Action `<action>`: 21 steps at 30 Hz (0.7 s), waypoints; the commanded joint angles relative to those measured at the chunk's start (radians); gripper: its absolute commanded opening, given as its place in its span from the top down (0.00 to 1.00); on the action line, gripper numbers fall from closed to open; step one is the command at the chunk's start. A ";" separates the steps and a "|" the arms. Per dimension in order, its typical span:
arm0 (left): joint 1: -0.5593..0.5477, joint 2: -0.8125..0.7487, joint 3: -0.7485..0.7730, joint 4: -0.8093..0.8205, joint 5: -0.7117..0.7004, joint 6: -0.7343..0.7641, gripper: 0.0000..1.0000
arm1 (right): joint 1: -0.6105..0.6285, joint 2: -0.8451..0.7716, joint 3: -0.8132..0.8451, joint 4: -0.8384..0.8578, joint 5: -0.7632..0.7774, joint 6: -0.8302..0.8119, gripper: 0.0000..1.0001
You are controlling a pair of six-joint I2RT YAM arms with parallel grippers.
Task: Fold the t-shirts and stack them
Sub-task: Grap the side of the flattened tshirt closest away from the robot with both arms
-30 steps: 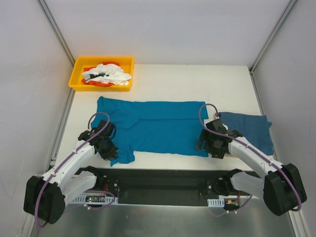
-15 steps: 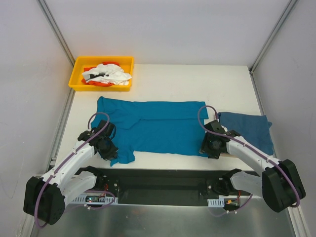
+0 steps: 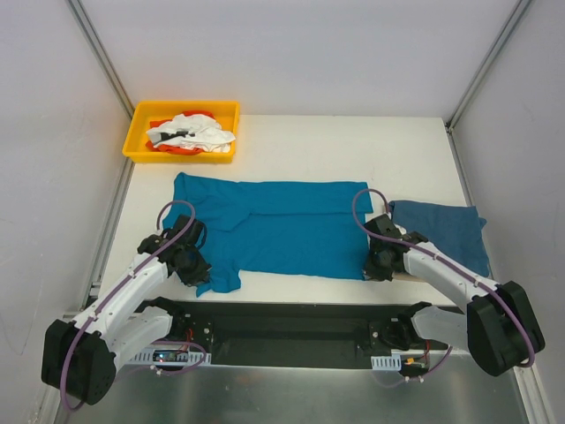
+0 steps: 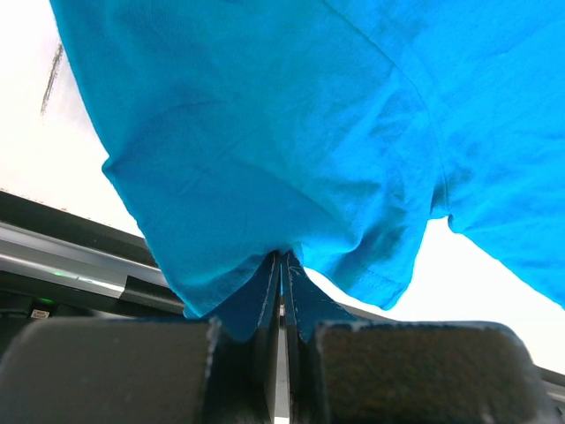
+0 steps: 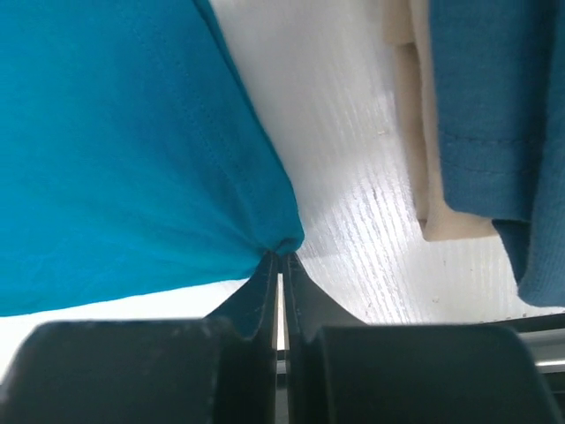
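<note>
A teal-blue t-shirt [image 3: 282, 225] lies spread flat across the middle of the table, folded once lengthwise. My left gripper [image 3: 196, 269] is shut on the t-shirt's near left sleeve corner [image 4: 265, 238], the cloth bunching at the tips. My right gripper [image 3: 374, 265] is shut on the t-shirt's near right corner [image 5: 281, 238], pinched at the tips. A darker blue folded t-shirt [image 3: 446, 231] lies to the right of it, with its edge [image 5: 494, 106] showing in the right wrist view.
A yellow bin [image 3: 141, 132] with white and orange cloth stands at the back left. A beige folded cloth lies under the folded shirt. The table's near edge [image 3: 291, 296] runs just in front of both grippers.
My right gripper has shut on the shirt's near right corner. The left gripper has stayed shut on the sleeve.
</note>
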 commanded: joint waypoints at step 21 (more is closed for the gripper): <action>0.081 0.171 0.302 -0.014 -0.062 0.163 1.00 | -0.024 0.144 0.369 0.004 0.088 -0.137 0.99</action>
